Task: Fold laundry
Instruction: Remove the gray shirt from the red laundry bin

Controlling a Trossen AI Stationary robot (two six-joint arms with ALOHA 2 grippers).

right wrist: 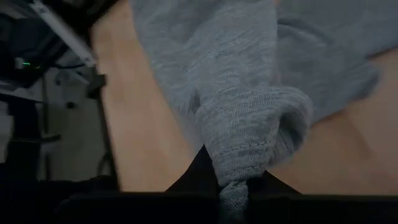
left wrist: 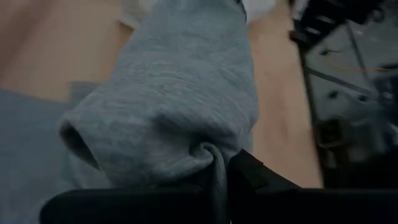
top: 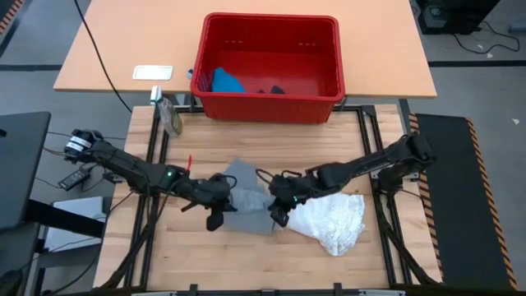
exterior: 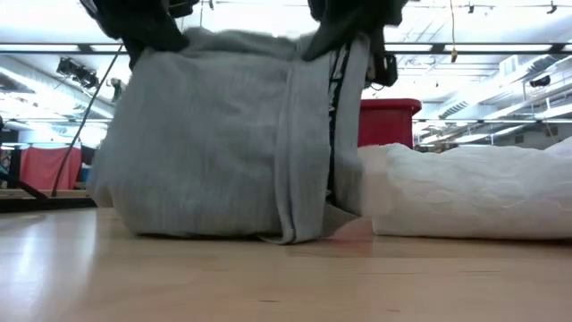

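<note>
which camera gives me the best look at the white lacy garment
The high view: the white lacy garment lies crumpled on the table beside the grey garment, most of its outline visible. The low view shows only its side as a low mound. The left wrist view catches a sliver; the right wrist view shows none.

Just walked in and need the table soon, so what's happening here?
The robot is folding laundry. Both arms hold the grey garment partly lifted off the wooden table: the left gripper and the right gripper each have their jaws shut on an edge of it. The white lacy garment lies beside it on the right, and blue and dark pieces are in the red basket.
</note>
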